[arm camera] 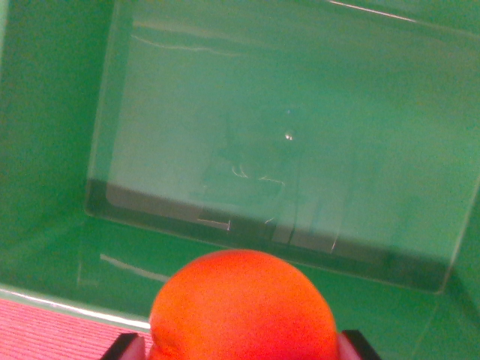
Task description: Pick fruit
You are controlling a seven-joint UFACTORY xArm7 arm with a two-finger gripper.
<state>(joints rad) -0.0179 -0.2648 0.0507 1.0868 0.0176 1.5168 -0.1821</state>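
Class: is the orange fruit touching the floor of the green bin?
Apart. The wrist view shows the fruit between the gripper fingers, above the bin rim; the floor lies far below.

Gripper [244, 352] at the bottom edge of the wrist view, only two dark finger tips [124, 348] visible low at left and right, jaws closed on an orange fruit [244, 307] between them, held from both sides
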